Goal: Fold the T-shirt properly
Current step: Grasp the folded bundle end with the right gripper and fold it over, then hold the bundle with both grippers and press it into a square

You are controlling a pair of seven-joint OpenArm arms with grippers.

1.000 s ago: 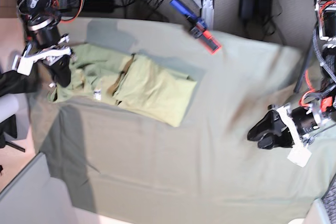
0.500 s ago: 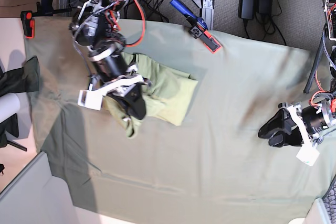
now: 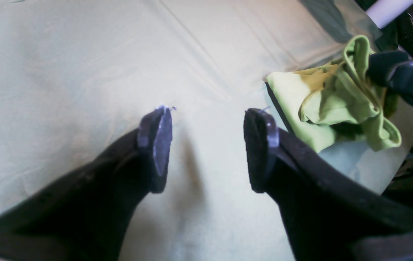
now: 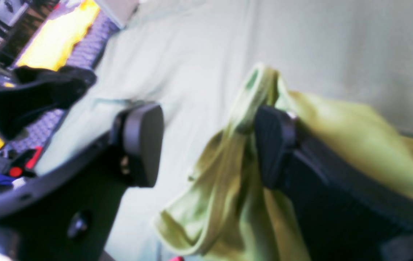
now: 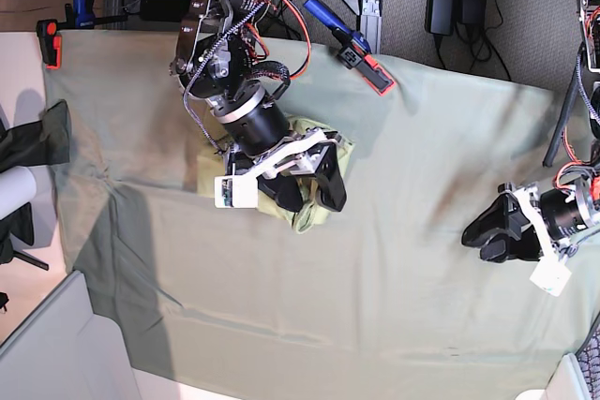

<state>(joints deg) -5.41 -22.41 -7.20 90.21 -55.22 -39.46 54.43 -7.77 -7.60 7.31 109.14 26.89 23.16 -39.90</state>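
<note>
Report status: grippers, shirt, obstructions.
Right gripper open at shirt, which is bunched, not neatly folded. Left gripper open, off to the side. Red-and-blue tool beyond the shirt, not touching it.

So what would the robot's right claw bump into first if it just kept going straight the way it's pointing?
Probably the bunched T-shirt, right by its fingertips, though the depth is hard to judge.

Robotics lab, probably: cable-draped arms [image 5: 239, 72]
</note>
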